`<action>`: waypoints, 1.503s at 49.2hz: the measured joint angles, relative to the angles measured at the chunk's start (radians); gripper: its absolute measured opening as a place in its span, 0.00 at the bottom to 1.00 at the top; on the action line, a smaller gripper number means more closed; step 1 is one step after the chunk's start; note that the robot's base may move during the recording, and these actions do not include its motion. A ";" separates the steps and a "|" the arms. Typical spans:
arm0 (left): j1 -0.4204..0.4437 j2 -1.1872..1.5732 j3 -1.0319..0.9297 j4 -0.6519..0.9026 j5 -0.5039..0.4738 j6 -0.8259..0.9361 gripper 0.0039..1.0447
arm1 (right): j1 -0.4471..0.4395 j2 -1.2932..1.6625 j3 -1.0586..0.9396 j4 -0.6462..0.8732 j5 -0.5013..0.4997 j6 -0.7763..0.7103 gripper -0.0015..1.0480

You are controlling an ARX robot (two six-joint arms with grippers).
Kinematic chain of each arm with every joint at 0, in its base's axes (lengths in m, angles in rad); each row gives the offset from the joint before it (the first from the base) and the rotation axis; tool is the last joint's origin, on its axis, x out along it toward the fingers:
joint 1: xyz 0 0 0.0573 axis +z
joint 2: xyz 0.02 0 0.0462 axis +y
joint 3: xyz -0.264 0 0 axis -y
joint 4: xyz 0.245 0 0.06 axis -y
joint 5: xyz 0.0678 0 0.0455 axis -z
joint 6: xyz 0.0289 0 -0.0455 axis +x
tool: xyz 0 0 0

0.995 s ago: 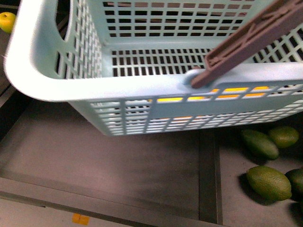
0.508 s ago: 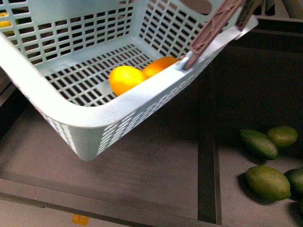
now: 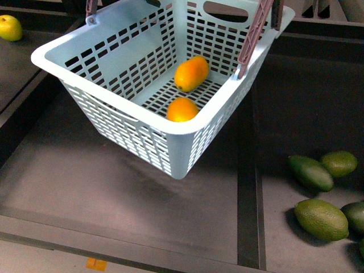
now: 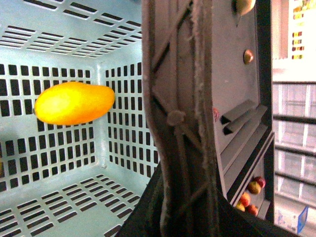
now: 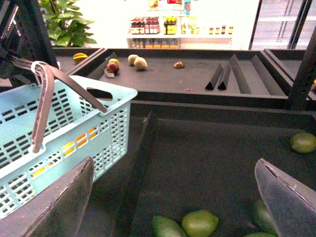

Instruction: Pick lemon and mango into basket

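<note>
The turquoise basket (image 3: pixel 114 122) hangs tilted above the dark shelf, its brown handles (image 3: pixel 253 34) running up out of the front view. Inside it lie the elongated orange mango (image 3: pixel 191 73) and, nearer the low corner, the rounder lemon (image 3: pixel 182 110). In the left wrist view my left gripper (image 4: pixel 183 202) is shut on the brown handle (image 4: pixel 177 113), with the mango (image 4: pixel 74 102) against the basket wall (image 4: pixel 123 143) below. My right gripper (image 5: pixel 173 170) stands open and empty over the shelf, to the right of the basket (image 5: pixel 74 133).
Several dark green oval fruits (image 3: pixel 321 219) lie on the right shelf section, also under the right gripper (image 5: pixel 200 223). A yellow fruit (image 3: pixel 10 27) sits at the far left. A raised divider (image 3: pixel 247 187) separates the shelf sections. More fruit rests on the far shelf (image 5: pixel 140 63).
The basket has swung away from the camera and turned, from filling the view to hanging whole in the upper middle. The two fruits have rolled apart inside it.
</note>
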 joint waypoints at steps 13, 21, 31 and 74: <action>0.036 0.153 0.117 -0.077 -0.129 -0.150 0.05 | 0.000 0.000 0.000 0.000 0.000 0.000 0.92; 0.025 0.116 0.004 -0.081 -0.150 -0.206 0.05 | 0.000 0.000 0.000 0.000 0.000 0.000 0.92; 0.021 0.040 -0.116 -0.079 -0.146 -0.257 0.26 | 0.000 0.000 0.000 0.000 0.000 0.000 0.92; 0.095 -0.516 -0.975 0.743 -0.114 0.764 0.57 | 0.000 0.000 0.000 0.000 0.001 0.000 0.92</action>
